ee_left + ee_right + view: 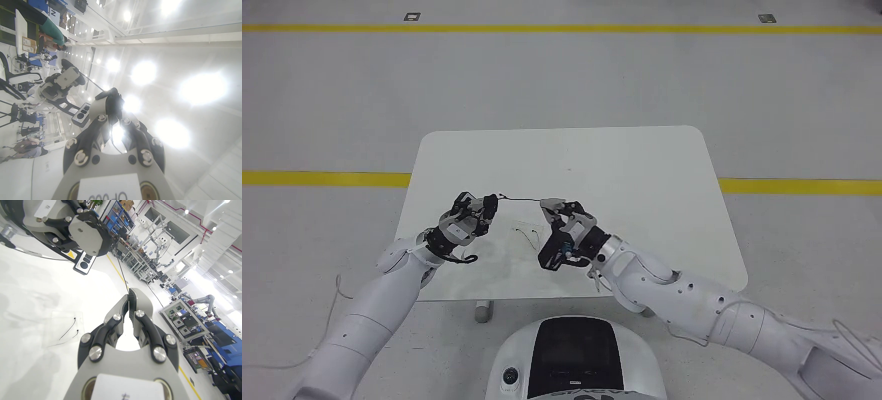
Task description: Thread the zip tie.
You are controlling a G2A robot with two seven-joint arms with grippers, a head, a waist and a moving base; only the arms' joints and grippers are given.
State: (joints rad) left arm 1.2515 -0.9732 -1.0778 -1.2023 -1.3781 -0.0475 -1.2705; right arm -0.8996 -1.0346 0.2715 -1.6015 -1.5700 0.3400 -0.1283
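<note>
Table | 1 zip tie pinched: left fingers, right fingers | 2 spares

Top view looks down; wrist views (close) face each other.

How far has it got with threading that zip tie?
Done: the zip tie is off the table, pinched at one end by the left gripper and at the other by the right gripper. In hand: it is stretched straight between them. Left: no loop shows, so the tail apparently still has to go through the head.
</note>
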